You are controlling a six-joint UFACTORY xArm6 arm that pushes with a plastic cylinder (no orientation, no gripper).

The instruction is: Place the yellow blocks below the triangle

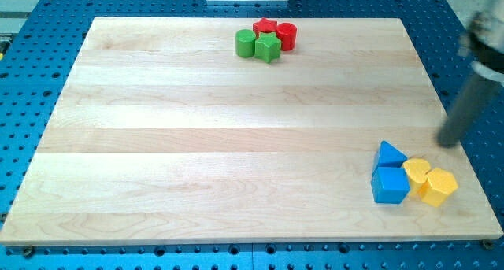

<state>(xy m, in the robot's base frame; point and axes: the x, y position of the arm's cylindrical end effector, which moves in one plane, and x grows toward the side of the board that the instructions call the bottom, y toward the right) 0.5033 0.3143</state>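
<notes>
Because your two yellow blocks (428, 181) sit at four o'clock on the wooden board (236, 144), pressed against the blue triangle (389, 155) and blue cube (390, 185), a careless shove drags the triangle along. Push too far toward six o'clock and they slide off (the edge is near). My tip (449, 142) hovers at one o'clock of them, apart; the rod has no jaws.

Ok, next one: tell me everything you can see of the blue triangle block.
The blue triangle is a small, solid-looking prism with a matte blue finish, lying flat on the wooden board near the view's bottom right. Its apex points toward the view's top. It touches the blue cube just below it, and a yellow block sits against its right side. My tip is up and to the right, apart from it.
</notes>
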